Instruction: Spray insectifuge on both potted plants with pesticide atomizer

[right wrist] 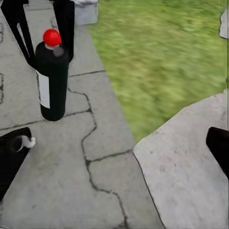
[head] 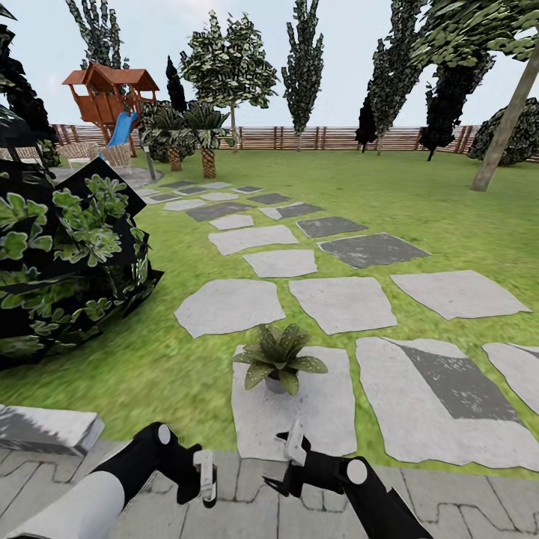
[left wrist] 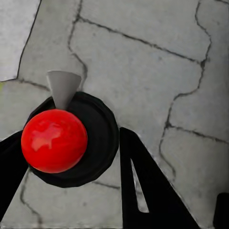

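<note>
Atomizer is held upright over the paving, long axis vertical, in the left hand, whose fingers grip its body below the red cap. The right hand is farther off, open and empty. One potted plant sits just beyond both hands.

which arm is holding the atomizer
Left. The left gripper is closed on the pesticide atomizer, one finger on each side. The right gripper sits off to the side, seeing the bottle from a distance.
</note>
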### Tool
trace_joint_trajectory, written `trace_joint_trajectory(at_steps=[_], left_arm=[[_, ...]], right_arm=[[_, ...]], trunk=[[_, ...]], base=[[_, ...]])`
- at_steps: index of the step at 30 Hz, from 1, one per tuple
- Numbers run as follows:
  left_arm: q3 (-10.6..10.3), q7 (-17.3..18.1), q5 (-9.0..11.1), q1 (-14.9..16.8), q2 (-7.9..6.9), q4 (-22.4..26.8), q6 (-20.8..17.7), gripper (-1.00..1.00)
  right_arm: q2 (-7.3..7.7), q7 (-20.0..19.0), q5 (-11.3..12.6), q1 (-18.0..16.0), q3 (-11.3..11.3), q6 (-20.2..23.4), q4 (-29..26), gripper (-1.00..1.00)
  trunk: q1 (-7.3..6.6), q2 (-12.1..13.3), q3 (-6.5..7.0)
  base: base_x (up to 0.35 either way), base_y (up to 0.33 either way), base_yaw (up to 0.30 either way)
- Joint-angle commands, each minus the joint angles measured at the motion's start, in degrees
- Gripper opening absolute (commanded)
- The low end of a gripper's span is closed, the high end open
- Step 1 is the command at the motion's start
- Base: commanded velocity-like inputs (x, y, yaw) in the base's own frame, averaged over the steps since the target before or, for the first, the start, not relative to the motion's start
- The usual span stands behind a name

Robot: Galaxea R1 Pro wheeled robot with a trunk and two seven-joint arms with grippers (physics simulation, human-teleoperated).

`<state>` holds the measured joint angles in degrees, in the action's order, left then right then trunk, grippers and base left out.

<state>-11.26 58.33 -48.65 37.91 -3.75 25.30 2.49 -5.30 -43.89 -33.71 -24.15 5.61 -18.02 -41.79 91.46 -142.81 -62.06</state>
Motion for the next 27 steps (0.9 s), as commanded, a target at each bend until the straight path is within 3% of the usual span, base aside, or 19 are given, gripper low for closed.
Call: trace_joint_trajectory(at_steps=[1, 2, 4, 7, 8, 9, 10, 11, 12, 14, 16, 18, 21, 24, 27], left_arm=[[0.1, 0.0, -0.2, 0.0, -0.31, 0.1, 0.2, -1.00], [0.7, -0.4, -0.2, 0.0, -0.61, 0.1, 0.2, -1.00], [3.9, -3.2, -0.1, -0.1, -1.48, 0.0, 0.1, -1.00], [15.6, -12.5, 0.1, -0.4, -2.07, -2.6, 0.1, -1.00], [21.9, -16.8, 0.7, -0.7, -1.94, -4.8, 0.2, -1.00], [25.9, -19.5, 1.3, -0.9, -1.89, -6.2, 0.2, -1.00], [31.7, -23.7, 2.4, -1.9, -1.84, -7.8, 0.5, -1.00], [36.2, -27.3, 3.3, -3.2, -1.82, -8.6, 1.8, -1.00], [38.6, -29.5, 3.9, -4.3, -1.79, -8.9, 3.3, -1.00], [43.6, -36.0, 5.5, -8.1, -1.72, -9.4, 8.8, -1.00], [46.6, -40.5, 7.4, -10.8, -1.75, -9.5, 11.6, -1.00], [50.4, -45.0, 11.5, -13.4, -2.03, -9.5, 15.0, -1.00], [53.3, -46.8, 16.0, -15.1, -2.29, -9.5, 18.8, -1.00], [53.9, -47.2, 17.1, -16.8, -2.41, -9.3, 20.1, -1.00], [54.0, -49.6, 17.3, -18.2, -2.44, -9.5, 20.3, -1.00]], right_arm=[[0.00, 0.1, -0.6, 0.0, -0.2, -0.3, -0.1, 1.00], [0.06, 0.2, -0.6, 0.0, -0.2, -0.3, -0.1, 1.00], [1.04, 0.7, -0.5, 0.0, -0.4, -0.4, 0.0, 1.00], [4.02, 6.9, -0.3, 0.1, -1.7, -0.4, 0.9, 1.00], [4.84, 11.0, -0.2, 0.1, -5.0, -0.5, 2.8, 1.00], [5.16, 13.5, -0.2, 0.1, -7.8, -0.5, 4.5, 1.00], [5.49, 17.2, -0.2, 0.1, -13.2, -0.6, 7.8, 1.00], [5.69, 20.3, -0.3, 0.1, -18.1, -0.7, 10.8, 1.00], [5.87, 22.4, -0.3, 0.1, -21.1, -0.7, 12.6, 1.00], [7.73, 29.9, -0.3, 0.1, -28.0, -0.9, 18.1, 1.00], [9.17, 35.7, -0.2, 0.1, -31.3, -1.7, 22.5, 1.00], [10.54, 43.4, -0.1, 0.2, -34.9, -6.5, 27.9, 1.00], [11.01, 52.7, -0.2, 0.4, -36.7, -14.5, 32.1, 1.00], [11.04, 57.6, -0.2, 0.6, -37.0, -16.8, 34.0, 1.00], [10.83, 58.6, -0.2, 0.6, -37.0, -17.2, 34.8, 1.00]], trunk=[[-0.01, 0.0, -0.05], [-0.01, 0.0, -0.05], [-0.01, 0.0, -0.05], [-0.01, 0.0, -0.05], [-0.01, 0.0, -0.05], [-0.01, 0.0, -0.05], [-0.01, 0.0, -0.05], [-0.01, 0.0, -0.05], [-0.01, 0.0, -0.05], [-0.01, 0.0, -0.05], [-0.01, 0.0, -0.05], [-0.01, 0.0, -0.05], [-0.01, 0.0, -0.05], [-0.01, 0.0, -0.05], [-0.01, 0.0, -0.05]], base=[[0.000, 0.000, 0.000], [0.000, 0.000, 0.000], [0.000, 0.000, 0.000], [0.000, 0.000, 0.000], [0.000, 0.000, 0.000], [0.000, 0.000, 0.000], [0.000, 0.000, 0.000], [0.000, 0.000, 0.000], [0.000, 0.000, 0.000], [0.000, 0.000, 0.000], [0.000, 0.000, 0.000], [0.000, 0.000, 0.000], [0.000, 0.000, 0.000], [0.000, 0.000, 0.000], [0.000, 0.000, 0.000]])
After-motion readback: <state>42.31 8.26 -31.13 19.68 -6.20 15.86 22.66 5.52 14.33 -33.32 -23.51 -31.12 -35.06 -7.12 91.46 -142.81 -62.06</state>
